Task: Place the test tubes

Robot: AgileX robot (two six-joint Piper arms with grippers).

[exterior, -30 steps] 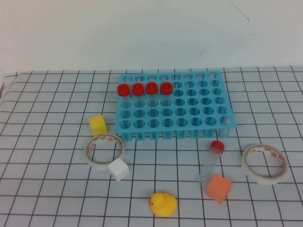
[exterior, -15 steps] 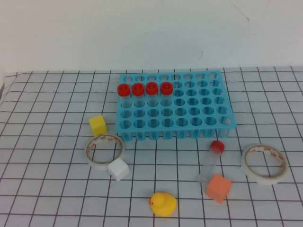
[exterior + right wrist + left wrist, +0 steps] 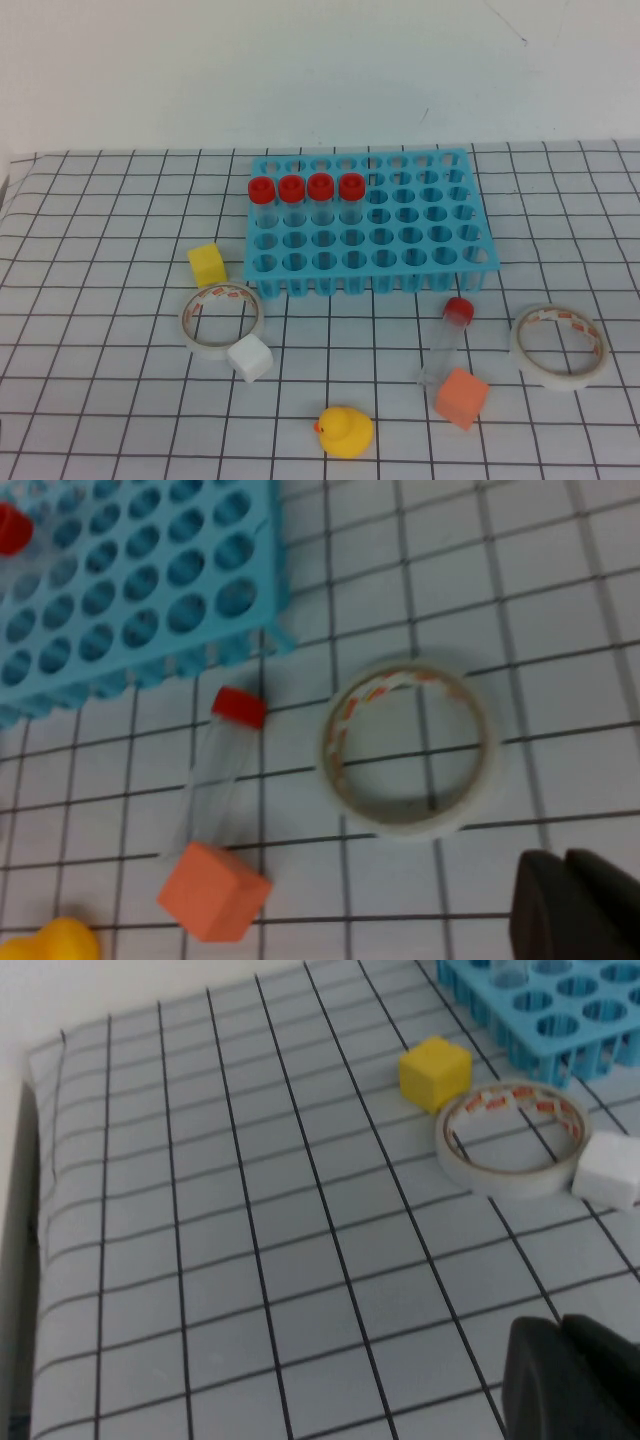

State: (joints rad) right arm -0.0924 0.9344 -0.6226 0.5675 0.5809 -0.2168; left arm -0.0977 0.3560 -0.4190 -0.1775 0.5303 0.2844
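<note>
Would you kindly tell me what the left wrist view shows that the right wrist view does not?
Left wrist view only: yellow cube, white cube, the tape roll between them, and the left gripper, fingers shut, above the grid cloth. Right wrist view only: loose test tube, orange cube, duck, a second tape roll, and the right gripper, fingers shut, near that roll. Both: blue rack, grid cloth.

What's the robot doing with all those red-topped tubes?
Nothing is held right now. Four tubes stand in the blue rack; a fifth tube lies on the table against an orange cube. The left gripper and right gripper are both shut and empty, above the table at their own sides.
</note>
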